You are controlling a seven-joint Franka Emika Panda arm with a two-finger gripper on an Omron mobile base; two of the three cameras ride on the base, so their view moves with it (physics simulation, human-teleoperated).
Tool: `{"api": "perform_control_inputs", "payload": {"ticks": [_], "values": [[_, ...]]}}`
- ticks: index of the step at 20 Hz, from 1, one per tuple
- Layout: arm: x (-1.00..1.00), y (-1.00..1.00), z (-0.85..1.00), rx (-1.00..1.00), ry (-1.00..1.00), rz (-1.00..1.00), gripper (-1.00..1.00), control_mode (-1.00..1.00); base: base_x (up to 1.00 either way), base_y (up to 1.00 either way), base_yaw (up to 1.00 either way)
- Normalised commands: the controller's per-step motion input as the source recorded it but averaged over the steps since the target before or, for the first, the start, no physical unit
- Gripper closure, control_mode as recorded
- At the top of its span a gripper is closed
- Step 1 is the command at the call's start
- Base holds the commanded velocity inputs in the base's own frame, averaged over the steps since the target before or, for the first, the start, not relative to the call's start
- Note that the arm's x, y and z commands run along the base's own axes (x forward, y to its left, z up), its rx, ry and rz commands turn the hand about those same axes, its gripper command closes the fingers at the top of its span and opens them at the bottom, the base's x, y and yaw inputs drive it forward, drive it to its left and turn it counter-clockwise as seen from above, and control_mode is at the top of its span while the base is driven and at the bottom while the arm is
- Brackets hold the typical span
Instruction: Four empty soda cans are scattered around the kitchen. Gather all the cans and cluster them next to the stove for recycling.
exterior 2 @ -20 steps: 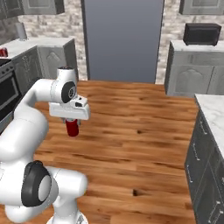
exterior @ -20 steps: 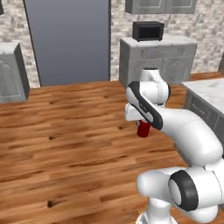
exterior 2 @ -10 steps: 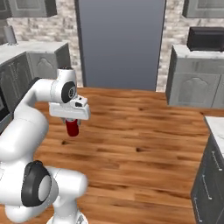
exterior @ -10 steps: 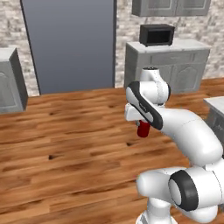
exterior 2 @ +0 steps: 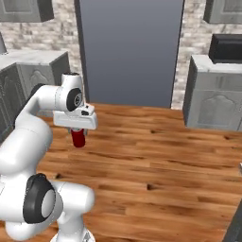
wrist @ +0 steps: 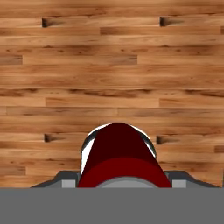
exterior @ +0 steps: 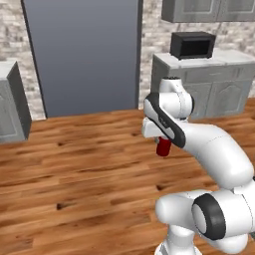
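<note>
A red soda can [exterior: 163, 148] hangs upright under the hand, high above the wood floor, with my gripper [exterior: 162, 144] shut on it. From the right side the same soda can [exterior 2: 78, 138] sticks out below the white hand, and my gripper [exterior 2: 78, 133] holds its upper part. Looking down along the hand, the soda can [wrist: 119, 155] fills the lower middle, its silver rim showing at the near end, and my gripper [wrist: 122, 180] clamps it from both sides. The stove is out of view.
A tall grey door [exterior: 82, 55] stands straight ahead. Right of it a grey cabinet with a marble top [exterior: 199, 82] carries a black microwave [exterior: 193, 45]. Another grey cabinet [exterior: 11, 102] is at the left. Open wood floor [exterior: 74, 169] lies between.
The whole scene has slid across both base views as the base drove; the grey door now sits more centred and nearer. The arm and the can keep the same pose.
</note>
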Motion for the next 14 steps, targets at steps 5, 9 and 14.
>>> {"api": "perform_control_inputs", "payload": {"ticks": [5, 9, 14], "values": [[0.00, 0.00, 0.00, 0.00, 0.00, 0.00, 1.00, 1.00, 0.99, 0.10, 0.18], [0.00, 0.00, 0.00, 0.00, 0.00, 0.00, 1.00, 1.00, 0.82, 0.00, 0.29], [0.00, 0.00, 0.00, 0.00, 0.00, 0.00, 1.00, 1.00, 0.71, 0.00, 0.33]]}}
